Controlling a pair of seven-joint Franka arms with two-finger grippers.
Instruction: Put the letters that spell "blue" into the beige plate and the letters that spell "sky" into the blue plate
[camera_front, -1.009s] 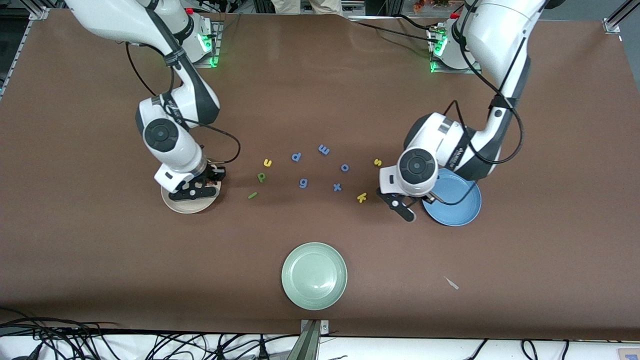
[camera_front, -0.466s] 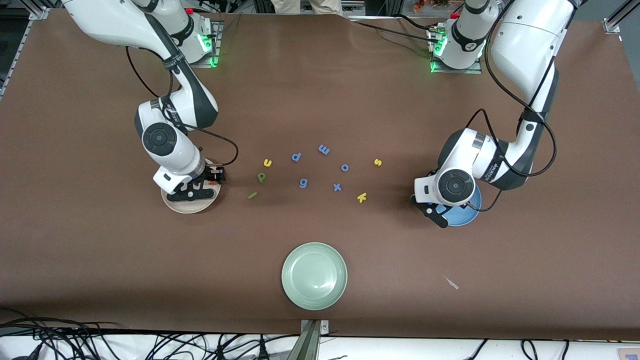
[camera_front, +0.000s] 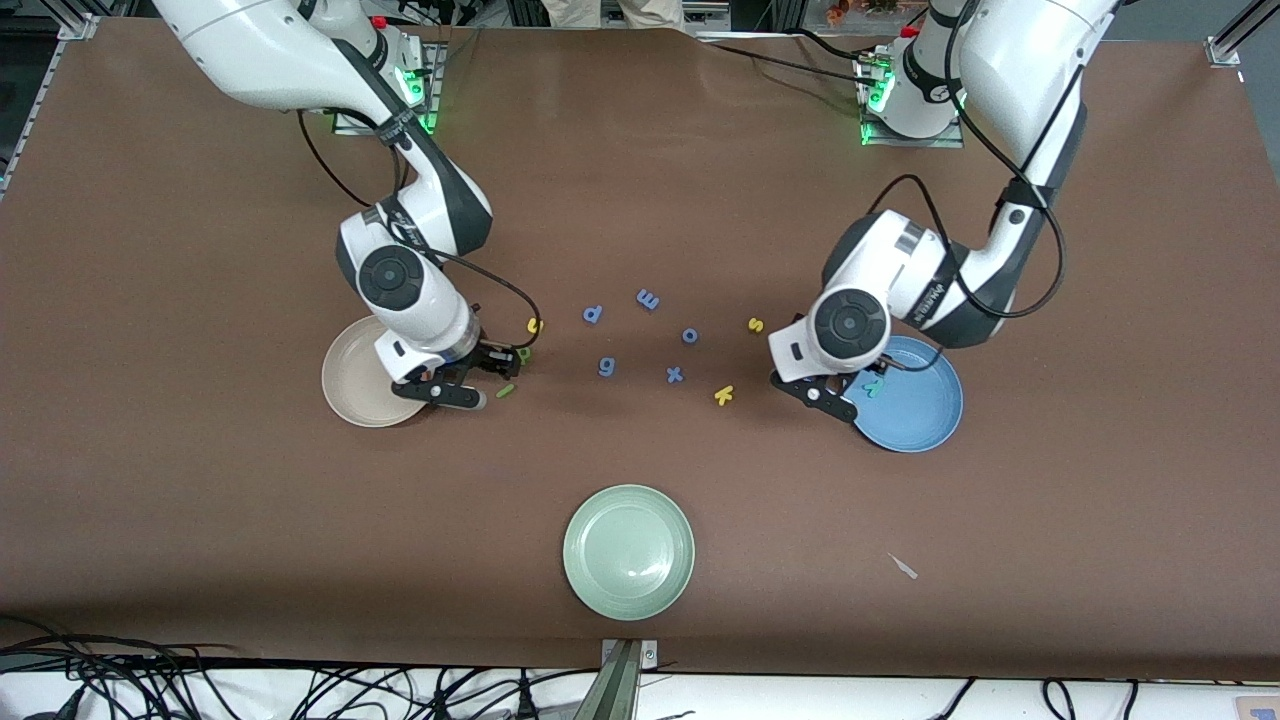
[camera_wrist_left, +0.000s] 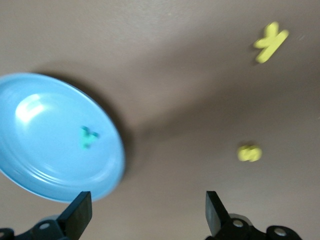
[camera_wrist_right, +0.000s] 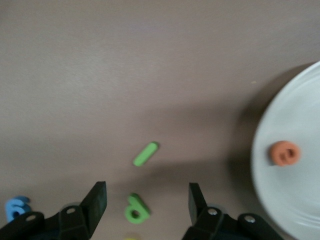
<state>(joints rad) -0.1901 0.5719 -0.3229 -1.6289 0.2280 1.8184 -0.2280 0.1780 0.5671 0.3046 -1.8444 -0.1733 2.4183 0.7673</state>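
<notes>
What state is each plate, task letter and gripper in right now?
beige plate: holds the orange e
blue plate: holds the teal y
green plate: no letters in it
b, l, u: on the table
s, k: on the table
left gripper: open, over the blue plate's edge
right gripper: open, over the b

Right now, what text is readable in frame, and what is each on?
orange "e": in beige plate
teal "y": in blue plate
yellow "s": table
yellow "k": table
yellow "u": table
green "l": table
green "b": table
blue "p": table
blue "m": table
blue "o": table
blue "g": table
blue "x": table
Print on left arm: too small.
</notes>
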